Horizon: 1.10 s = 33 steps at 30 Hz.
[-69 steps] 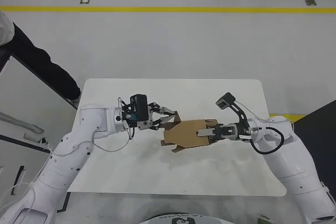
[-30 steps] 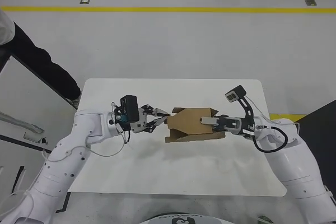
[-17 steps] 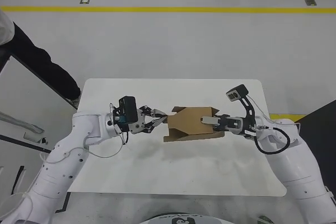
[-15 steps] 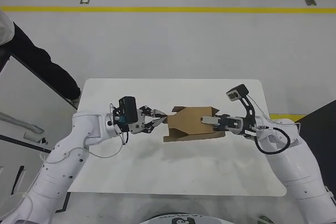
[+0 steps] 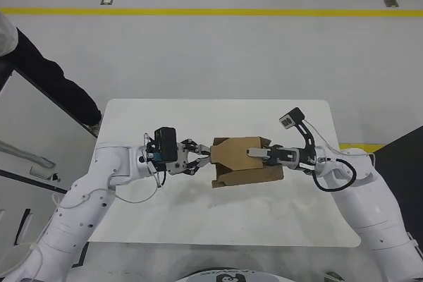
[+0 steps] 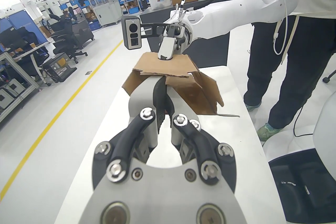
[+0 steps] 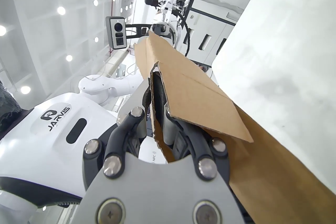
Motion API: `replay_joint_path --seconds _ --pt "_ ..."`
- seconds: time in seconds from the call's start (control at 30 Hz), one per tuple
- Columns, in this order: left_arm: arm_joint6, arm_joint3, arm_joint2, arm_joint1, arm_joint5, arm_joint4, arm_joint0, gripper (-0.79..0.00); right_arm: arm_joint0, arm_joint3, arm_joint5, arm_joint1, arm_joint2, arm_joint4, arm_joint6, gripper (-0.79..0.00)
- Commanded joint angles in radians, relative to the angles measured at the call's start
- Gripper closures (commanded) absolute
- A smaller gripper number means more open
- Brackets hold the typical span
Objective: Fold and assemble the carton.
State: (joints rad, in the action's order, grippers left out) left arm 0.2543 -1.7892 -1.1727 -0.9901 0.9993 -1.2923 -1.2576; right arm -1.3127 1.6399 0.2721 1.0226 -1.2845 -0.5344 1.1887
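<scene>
A brown cardboard carton [image 5: 241, 168], partly opened with loose flaps, is held just above the middle of the white table [image 5: 162, 218]. My left gripper [image 5: 206, 161] is at its left end, shut on an end flap; in the left wrist view the fingers [image 6: 143, 93] pinch the carton [image 6: 199, 93] edge. My right gripper [image 5: 252, 151] is shut on the carton's upper panel from the right. In the right wrist view the carton [image 7: 189, 83] wall sits between the closed fingers [image 7: 168, 128]. The left wrist view also catches the right gripper [image 6: 165, 55] on top of the panel.
Bare white tabletop surrounds the carton on all sides. The table's edge [image 5: 225, 243] lies toward the robot, and the light floor with a yellow line [image 5: 211, 12] runs beyond the far side.
The carton has been raised from lying tilted and flat into a more open box shape. In the last half second it shifted slightly toward the near edge, and the left gripper followed.
</scene>
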Motion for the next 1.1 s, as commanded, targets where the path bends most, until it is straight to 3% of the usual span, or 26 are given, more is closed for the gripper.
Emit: replay_joint_path --seconds 0.0,0.87,1.07 --pt "-0.003 -0.002 -0.004 0.001 0.001 0.0 -0.001 0.0 -0.001 0.002 -0.004 -0.001 0.0 0.01 0.0 0.0" --pt "-0.009 -0.05 0.105 -0.016 -0.002 -0.078 0.049 0.0 -0.016 0.025 -0.054 -0.009 0.01 0.052 -0.007 0.0" --pt "0.012 -0.027 0.075 -0.015 -0.032 -0.072 0.051 0.0 -0.024 0.025 -0.047 -0.01 0.003 0.038 -0.018 0.0"
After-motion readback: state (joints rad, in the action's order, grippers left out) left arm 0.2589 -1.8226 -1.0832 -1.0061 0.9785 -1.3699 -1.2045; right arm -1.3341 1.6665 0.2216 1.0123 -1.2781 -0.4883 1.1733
